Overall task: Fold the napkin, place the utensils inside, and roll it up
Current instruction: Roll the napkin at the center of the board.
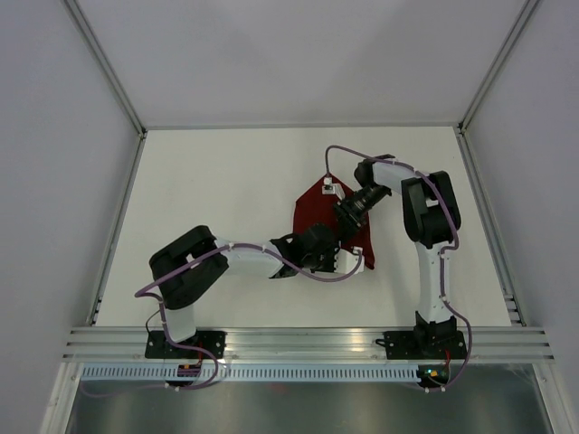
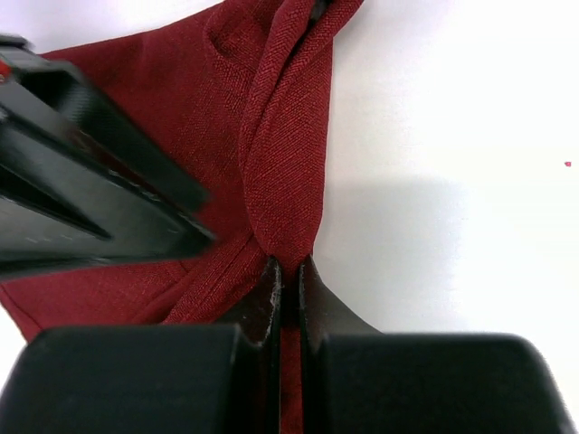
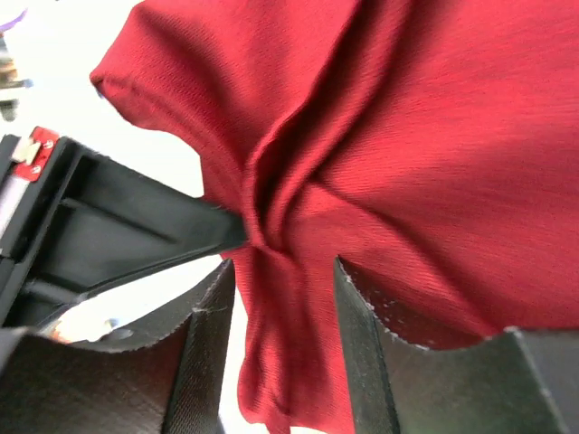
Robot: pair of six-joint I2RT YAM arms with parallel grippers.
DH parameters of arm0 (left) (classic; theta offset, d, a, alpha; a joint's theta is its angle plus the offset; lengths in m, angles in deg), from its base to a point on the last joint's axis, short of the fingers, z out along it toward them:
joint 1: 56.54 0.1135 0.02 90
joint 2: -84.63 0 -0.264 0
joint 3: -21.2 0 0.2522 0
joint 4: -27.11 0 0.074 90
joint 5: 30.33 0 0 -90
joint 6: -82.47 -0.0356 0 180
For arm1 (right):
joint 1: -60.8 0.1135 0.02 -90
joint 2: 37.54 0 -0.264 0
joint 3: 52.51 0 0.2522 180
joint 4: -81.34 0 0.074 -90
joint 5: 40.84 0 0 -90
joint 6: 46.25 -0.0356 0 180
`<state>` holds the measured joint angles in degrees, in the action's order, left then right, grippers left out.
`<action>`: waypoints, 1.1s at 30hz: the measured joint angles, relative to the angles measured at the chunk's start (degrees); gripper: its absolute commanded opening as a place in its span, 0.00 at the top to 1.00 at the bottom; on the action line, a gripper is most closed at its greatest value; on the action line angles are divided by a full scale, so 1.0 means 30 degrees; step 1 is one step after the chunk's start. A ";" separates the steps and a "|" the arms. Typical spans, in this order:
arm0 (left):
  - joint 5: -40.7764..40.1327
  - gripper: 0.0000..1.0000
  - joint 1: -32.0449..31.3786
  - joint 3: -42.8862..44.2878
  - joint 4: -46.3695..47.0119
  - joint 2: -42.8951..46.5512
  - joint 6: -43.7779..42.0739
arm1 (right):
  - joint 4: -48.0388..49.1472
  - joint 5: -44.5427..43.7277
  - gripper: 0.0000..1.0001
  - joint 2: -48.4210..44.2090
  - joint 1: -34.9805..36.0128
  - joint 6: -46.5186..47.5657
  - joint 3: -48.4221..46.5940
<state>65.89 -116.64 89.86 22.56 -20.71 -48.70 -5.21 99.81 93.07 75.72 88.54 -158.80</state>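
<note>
Pinching a twisted fold of the napkin [image 2: 280, 163], the left gripper [image 2: 288, 289] is shut tight, likely so the cloth can be pulled over. The right gripper [image 3: 285, 307] is held open around a ridge beside it. The napkin is bunched mid-way on the table [image 1: 226, 172], edges rumpled, with room on every side.

The left arm [image 1: 226, 258] is stretched from the lower left toward the frame's centre, and the left hand [image 2: 288, 271] is pinched tight on a fold of the napkin [image 2: 280, 163]. The right arm [image 1: 436, 262] is raised at the right and bent back leftward; the right hand [image 3: 282, 271] is held with fingers parted, close beside the left hand.
</note>
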 measured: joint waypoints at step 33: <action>1.4972 0.98 0.6018 0.7453 -0.8160 -0.5144 0.6499 | 1.6218 -0.4364 0.41 -2.0648 -0.0984 -0.0998 1.7216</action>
<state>110.80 -98.59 112.22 -1.92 -36.14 -29.21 43.44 86.72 31.12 72.77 85.55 -107.15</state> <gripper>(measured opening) 0.054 0.575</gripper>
